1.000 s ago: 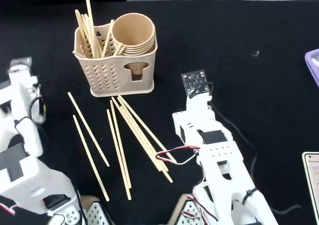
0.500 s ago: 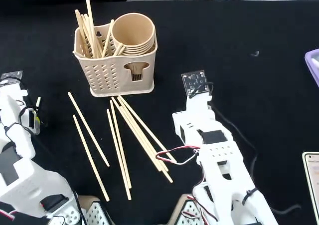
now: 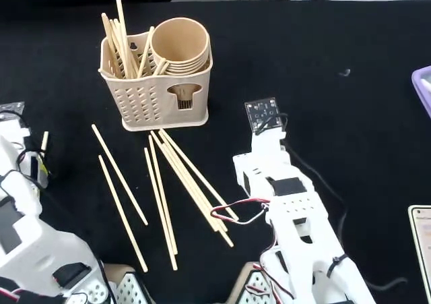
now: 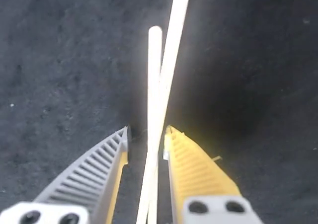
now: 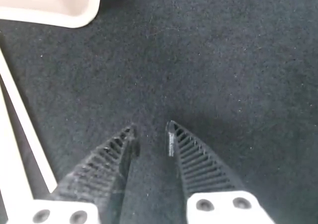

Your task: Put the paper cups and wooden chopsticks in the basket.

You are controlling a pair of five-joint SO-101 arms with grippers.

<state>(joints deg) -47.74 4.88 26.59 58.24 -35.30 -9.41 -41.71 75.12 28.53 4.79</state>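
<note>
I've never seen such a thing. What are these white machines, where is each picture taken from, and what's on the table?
Two small robot arms, the left arm and right arm, each end in pinching jaws. The wide picture comes from a fixed camera above; the close-ups come from a camera on each wrist, looking along the jaws. On the black table stands a basket holding stacked paper cups and standing chopsticks, with loose chopsticks lying before it. The left jaws grip two chopsticks; the right jaws are open, empty.
</note>
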